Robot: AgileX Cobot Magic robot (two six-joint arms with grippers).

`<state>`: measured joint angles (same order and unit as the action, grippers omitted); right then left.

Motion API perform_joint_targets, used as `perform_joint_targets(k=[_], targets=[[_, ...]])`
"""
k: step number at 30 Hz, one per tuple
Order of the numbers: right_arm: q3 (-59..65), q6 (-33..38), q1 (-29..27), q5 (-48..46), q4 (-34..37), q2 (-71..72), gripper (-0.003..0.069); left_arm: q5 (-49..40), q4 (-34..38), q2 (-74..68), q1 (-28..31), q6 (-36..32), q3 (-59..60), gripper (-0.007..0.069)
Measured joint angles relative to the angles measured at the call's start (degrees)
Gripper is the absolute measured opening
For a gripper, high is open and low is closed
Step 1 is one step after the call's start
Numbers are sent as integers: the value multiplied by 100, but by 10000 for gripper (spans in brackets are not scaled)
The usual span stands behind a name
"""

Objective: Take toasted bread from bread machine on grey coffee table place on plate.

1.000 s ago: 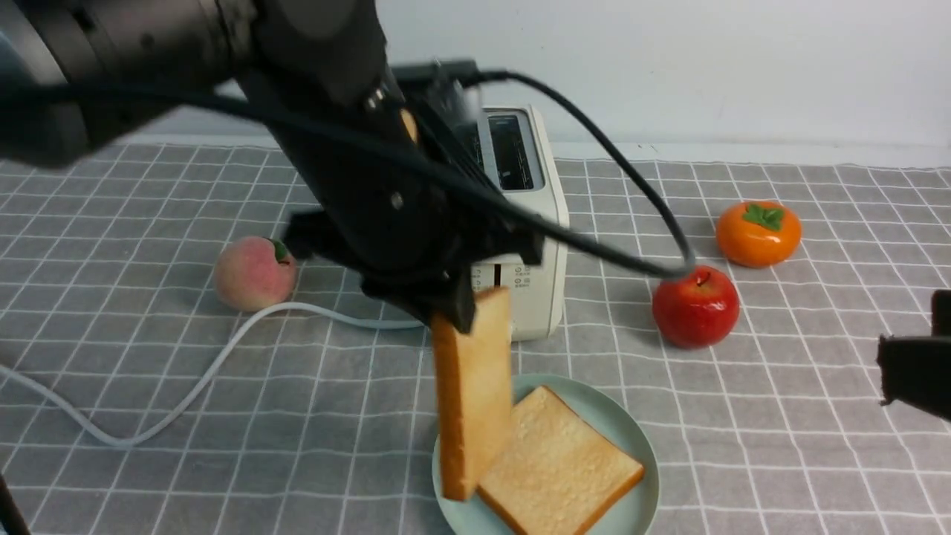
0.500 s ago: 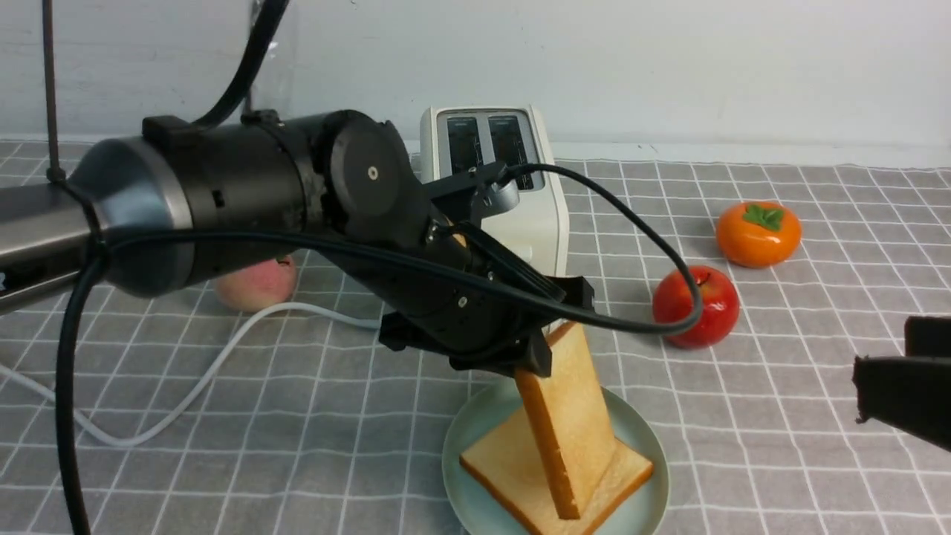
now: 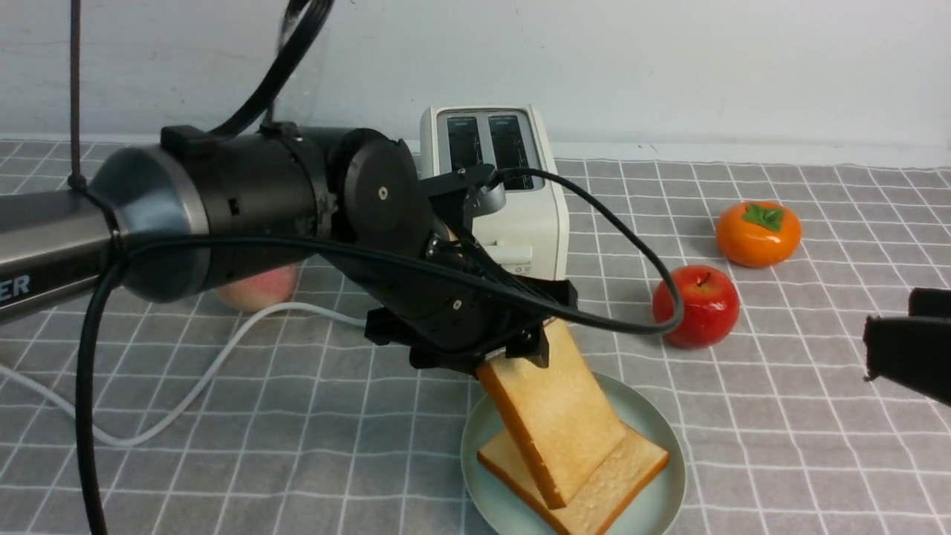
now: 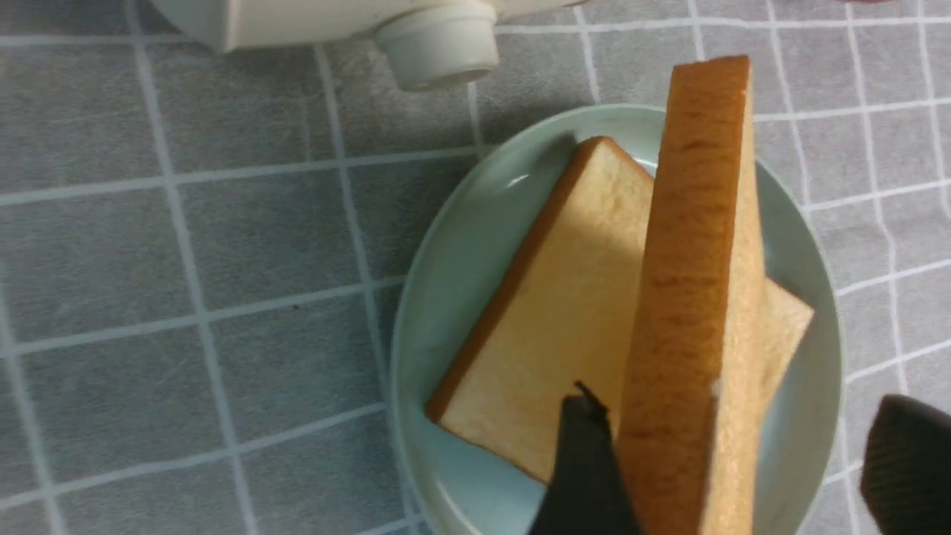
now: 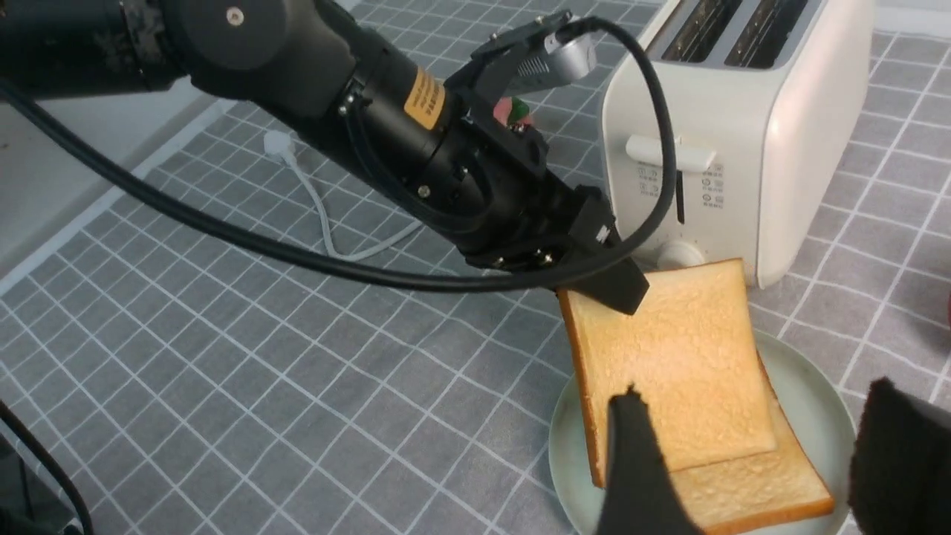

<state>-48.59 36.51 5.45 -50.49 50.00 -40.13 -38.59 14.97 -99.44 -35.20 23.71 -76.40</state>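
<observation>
Though agape, left end effector (image 4: 735, 405) astride toast (image 4: 695, 245)

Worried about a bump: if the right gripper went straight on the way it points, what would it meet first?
Most likely the leaning toast slice, which rests tilted on the flat slice on the plate; depth from the right gripper is unclear.
</observation>
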Motion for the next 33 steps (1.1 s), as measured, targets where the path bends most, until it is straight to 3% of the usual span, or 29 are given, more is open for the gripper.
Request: perform_joint_targets(k=[2, 3, 4, 7, 13, 18, 19, 20, 22, 28, 33], targets=[[0, 0, 0, 7, 30, 0, 265, -91, -330, 21, 0, 193, 0, 556], [0, 0, 0, 12, 30, 0, 148, -226, -744, 92, 0, 426, 0, 604], [0, 0, 0, 12, 30, 0, 134, -268, -849, 107, 0, 491, 0, 613], [0, -27, 0, 77, -107, 0, -11, -745, -1709, 427, 0, 1088, 0, 636], [0, -655, 0, 79, -998, 0, -19, -1569, -2451, 1052, 0, 1887, 94, 564], [128, -1484, 0, 176, -2274, 23, -18, -1738, -2493, 1913, 0, 1921, 687, 403], [321, -1589, 0, 353, -2650, 122, -17, -1743, -2504, 2348, 0, 1907, 955, 329], [376, -1609, 0, 397, -2673, 135, -17, -1743, -2504, 2397, 0, 1907, 984, 321], [842, -1718, 0, 845, -2738, 475, -16, -1710, -2629, 3150, 0, 1902, 1330, 203], [2122, -1781, 0, 1878, -2297, 1281, -15, -1836, -2829, 4493, 0, 1902, 2000, 10], [3148, -1800, 0, 2632, -1835, 1769, -13, -2334, -2470, 5460, 0, 1902, 2743, -14]])
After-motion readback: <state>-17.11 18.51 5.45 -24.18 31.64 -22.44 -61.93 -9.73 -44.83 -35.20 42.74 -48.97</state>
